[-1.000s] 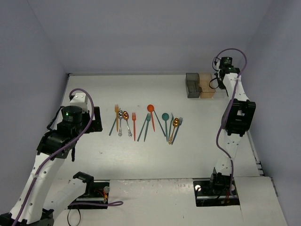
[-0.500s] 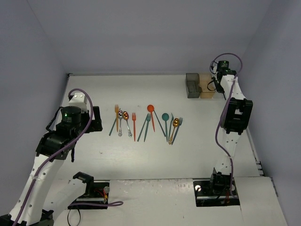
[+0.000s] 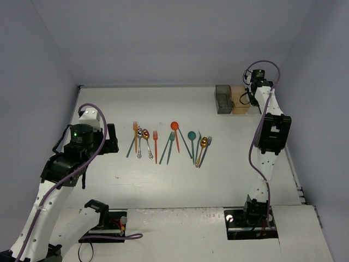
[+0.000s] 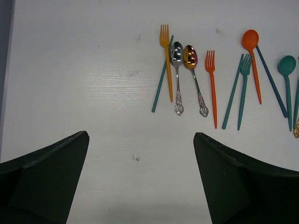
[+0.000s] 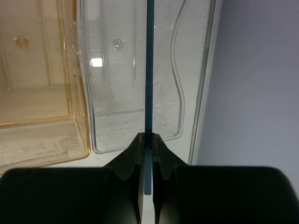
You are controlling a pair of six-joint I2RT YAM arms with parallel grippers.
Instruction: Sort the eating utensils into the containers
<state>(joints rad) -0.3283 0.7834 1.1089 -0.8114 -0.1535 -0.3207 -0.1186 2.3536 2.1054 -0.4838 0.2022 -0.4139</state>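
Note:
The eating utensils [image 3: 170, 142] lie in a row mid-table. The left wrist view shows an orange fork [image 4: 165, 60], a silver spoon [image 4: 176, 70], a gold spoon [image 4: 192, 70], a second orange fork [image 4: 212, 86], a teal fork [image 4: 243, 88] and an orange spoon [image 4: 252, 56]. My left gripper [image 4: 141, 134] hangs open to their left, holding nothing. My right gripper [image 5: 148, 136] is shut on a blue-grey chopstick [image 5: 149, 70], which points over the clear bin [image 5: 117, 84]. The orange-tan bin [image 5: 37, 93] adjoins that bin on its left. The dark grey bin [image 3: 223, 99] stands at the far left of the bins.
The clear bin sits close to the table's right edge and the wall [image 5: 252, 79]. Teal chopsticks [image 4: 161, 84] and a teal spoon [image 4: 287, 79] lie among the row. My right arm [image 3: 270, 131] stretches along the table's right side.
My right wrist has lowered a little over the bins, still holding the chopstick. My left arm has stayed where it was.

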